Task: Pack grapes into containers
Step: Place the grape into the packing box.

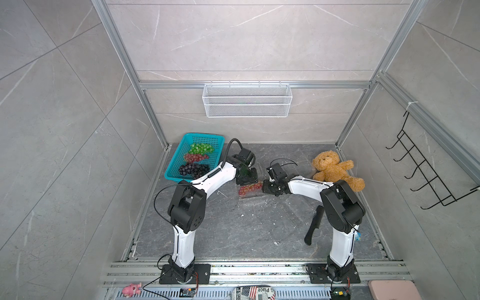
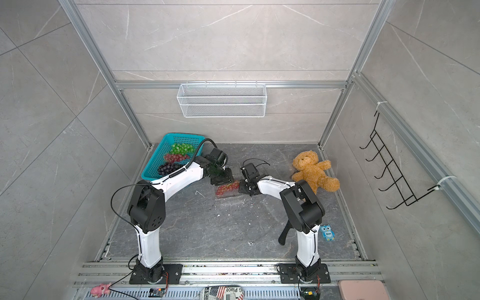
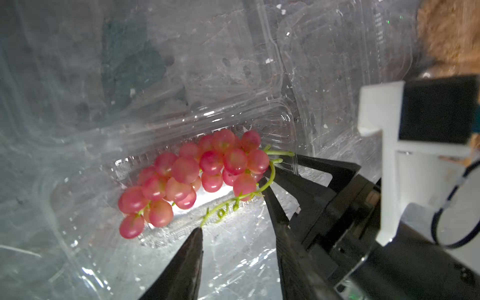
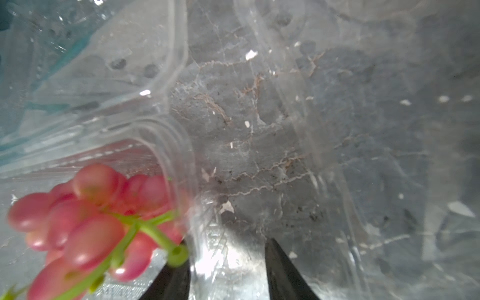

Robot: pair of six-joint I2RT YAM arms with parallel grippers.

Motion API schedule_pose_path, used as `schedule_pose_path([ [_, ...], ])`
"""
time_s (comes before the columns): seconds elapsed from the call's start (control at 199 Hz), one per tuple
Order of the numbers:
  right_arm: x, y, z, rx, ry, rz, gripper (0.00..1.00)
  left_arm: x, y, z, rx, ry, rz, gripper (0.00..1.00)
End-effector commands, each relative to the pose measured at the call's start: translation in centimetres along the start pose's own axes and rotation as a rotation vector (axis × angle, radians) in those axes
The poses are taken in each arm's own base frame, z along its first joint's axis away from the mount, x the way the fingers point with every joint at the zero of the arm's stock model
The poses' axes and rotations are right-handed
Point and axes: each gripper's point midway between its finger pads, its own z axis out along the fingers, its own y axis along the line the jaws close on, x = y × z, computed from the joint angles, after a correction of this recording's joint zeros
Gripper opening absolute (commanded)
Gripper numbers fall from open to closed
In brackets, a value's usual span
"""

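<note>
A bunch of red grapes [image 3: 197, 179] lies in an open clear container [image 3: 283, 124], seen mid-table in both top views [image 1: 250, 190] [image 2: 226, 189]. My left gripper [image 3: 231, 207] hovers over it, open, with the green stem lying loose below its fingertips. My right gripper [image 4: 226, 245] is at the container's right end [image 1: 263, 187], jaws apart astride the clear end wall [image 4: 192, 181]. The container's open lid lies just behind. Green [image 1: 200, 148], red [image 1: 195, 157] and dark grapes [image 1: 193, 169] remain in the teal basket [image 1: 181, 155].
A teddy bear [image 1: 335, 168] lies at the table's right, close behind the right arm. A black knife [image 1: 314, 226] rests by the right arm's base, with a small blue owl [image 2: 327, 232] beside it. A white wire basket [image 1: 246, 100] hangs on the back wall.
</note>
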Motion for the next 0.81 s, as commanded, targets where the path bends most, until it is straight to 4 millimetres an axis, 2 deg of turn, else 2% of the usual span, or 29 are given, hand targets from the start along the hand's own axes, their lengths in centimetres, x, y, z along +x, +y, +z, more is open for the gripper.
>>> schedule_pose_path([
  [0.0, -1.6, 0.8, -2.3, -0.005, -0.048, -0.025, 0.50, -1.2, -0.6, -3.4, -0.002, -0.079, 0.021, 0.66],
  [0.176, -1.8, 0.8, -2.9, 0.003, -0.054, -0.039, 0.49, -2.2, -0.1, -5.6, 0.002, -0.141, 0.014, 0.75],
  [0.301, -1.6, 0.4, -2.5, 0.015, -0.050, -0.042, 0.40, -2.9, 0.5, -7.5, 0.009, -0.196, 0.002, 0.82],
  [0.341, -1.4, 0.3, -2.3, 0.019, -0.044, -0.042, 0.39, -3.1, 0.7, -8.1, 0.018, -0.216, -0.003, 0.95],
  [0.376, -1.3, 0.2, -2.0, 0.020, -0.040, -0.041, 0.38, -3.3, 1.0, -8.7, 0.022, -0.234, -0.012, 0.99],
  [0.432, -1.1, 0.2, -1.7, 0.019, -0.038, -0.038, 0.34, -3.6, 1.6, -9.7, 0.028, -0.260, -0.022, 0.99],
  [0.517, -1.3, 0.2, -1.3, 0.017, -0.044, -0.029, 0.24, -3.8, 2.8, -11.1, 0.014, -0.303, -0.031, 1.00],
  [0.738, -3.1, 1.0, -0.9, 0.020, -0.077, -0.018, 0.21, -4.4, 6.7, -14.2, 0.025, -0.397, -0.093, 1.00],
  [0.803, -3.8, 1.4, -0.6, 0.021, -0.087, -0.022, 0.19, -4.5, 8.8, -14.9, -0.029, -0.432, -0.161, 1.00],
])
